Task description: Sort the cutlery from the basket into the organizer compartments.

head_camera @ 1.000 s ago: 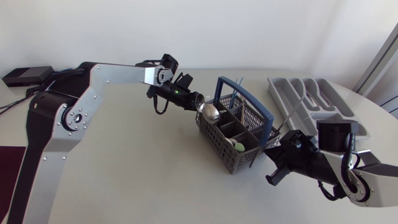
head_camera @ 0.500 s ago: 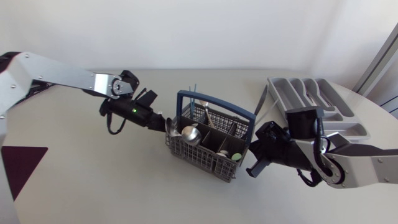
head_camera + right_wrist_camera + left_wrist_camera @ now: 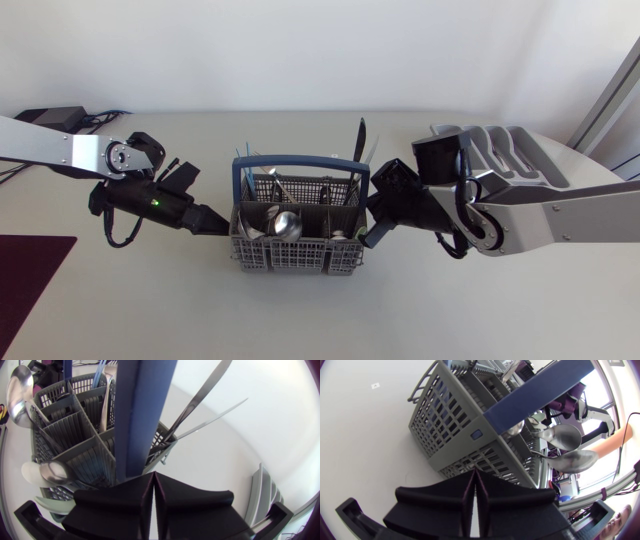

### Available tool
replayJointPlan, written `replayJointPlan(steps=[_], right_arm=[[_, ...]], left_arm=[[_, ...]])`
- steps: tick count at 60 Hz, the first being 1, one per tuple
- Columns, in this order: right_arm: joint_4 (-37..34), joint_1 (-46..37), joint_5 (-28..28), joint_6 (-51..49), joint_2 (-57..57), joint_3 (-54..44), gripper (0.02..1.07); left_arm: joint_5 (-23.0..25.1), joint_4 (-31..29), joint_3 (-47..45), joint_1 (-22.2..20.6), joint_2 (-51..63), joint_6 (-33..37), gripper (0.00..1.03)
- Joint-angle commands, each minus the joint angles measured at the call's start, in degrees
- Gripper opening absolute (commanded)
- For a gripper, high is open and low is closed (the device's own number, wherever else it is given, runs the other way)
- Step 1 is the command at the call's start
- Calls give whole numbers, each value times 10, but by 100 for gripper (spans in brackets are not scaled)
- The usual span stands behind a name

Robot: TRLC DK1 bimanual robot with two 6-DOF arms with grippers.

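Leftward across the desk (image 3: 300,320) goes the cutlery basket (image 3: 298,257): from a slanted spot close to the organizer (image 3: 520,150) it has come to the middle and turned square to the head camera. Both arms have travelled with it, the left arm (image 3: 60,150) drawing back and the right arm (image 3: 560,210) stretching in.

Now the grey mesh basket stands upright between the two arms, well apart from the organizer, which sits at the desk's far right. The basket's blue handle (image 3: 300,162) arches over it from end to end. The left jaws are pressed together, their joined tip touching the basket's left end wall low down, as the left wrist view shows. The right jaws are likewise together, their tip against the opposite end, just under the foot of the handle. Neither pair has anything between its fingers.

Inside the basket a large spoon (image 3: 287,224) lies with its bowl up near the middle divider, with further spoons in the front compartments. A table knife (image 3: 361,140) sticks up out of the right end and leans outward over the rim, beside the right jaws
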Motion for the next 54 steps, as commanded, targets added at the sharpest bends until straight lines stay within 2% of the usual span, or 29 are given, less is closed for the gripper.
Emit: replayJointPlan(steps=[1,8,24,40,51,54], right_arm=[[15,20,-14,15,9,16,8],[16,22,-9,15,9,15,8],[13,9,-3,14,30,39,8],[10,-2,-3,11,45,50,8],[15,-8,2,10,45,42,8],[18,-12,4,10,42,35,8]], left_arm=[[33,33,5,-19,-16,-15,3],[20,64,26,-39,5,-45,3],[4,87,77,-79,53,-81,3],[-3,88,126,-88,75,-102,3],[-4,89,112,-81,76,-99,4],[-5,90,101,-72,74,-91,11]])
